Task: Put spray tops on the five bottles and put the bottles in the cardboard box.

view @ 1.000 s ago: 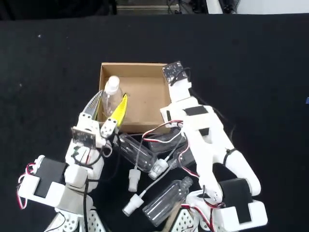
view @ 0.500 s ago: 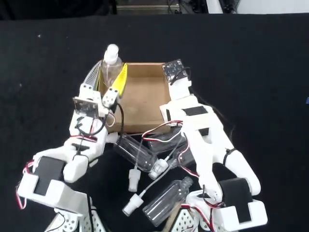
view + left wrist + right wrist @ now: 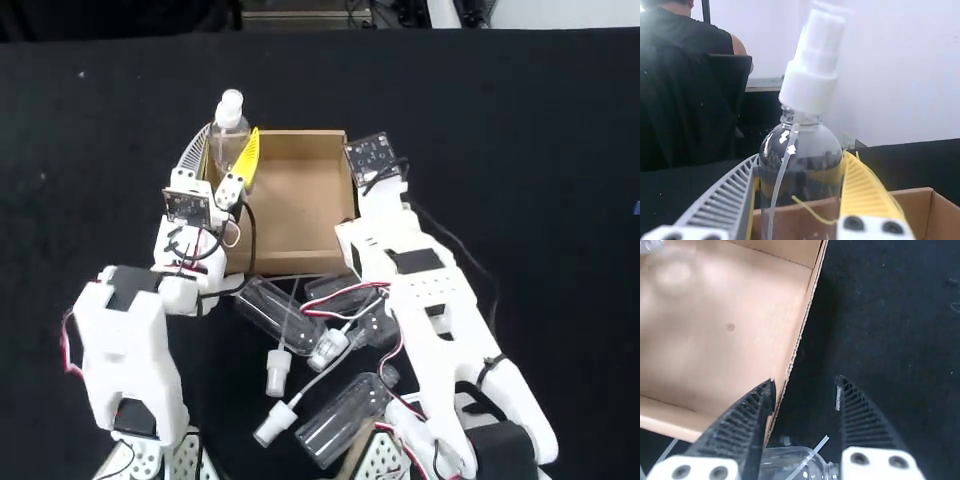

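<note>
Of the 5 bottles, 1 is capped: the left gripper [image 3: 228, 150] is closed around an upright bottle [image 3: 230, 125] at the far left corner of the cardboard box [image 3: 300, 215], raised and not yet set down. The box floor looks bare. At least 2 uncapped bottles [image 3: 283, 312] [image 3: 345, 418] lie on the tabletop [image 3: 520, 120] near the box's front, with loose spray tops [image 3: 276, 376] beside them — so most of the task is left.

The left wrist view shows the spray top [image 3: 812, 75] seated on the neck, its tube running down inside. The right wrist view shows the right gripper [image 3: 805, 382] partly open and empty, astride the box's right wall — hidden under the wrist in the high view.
</note>
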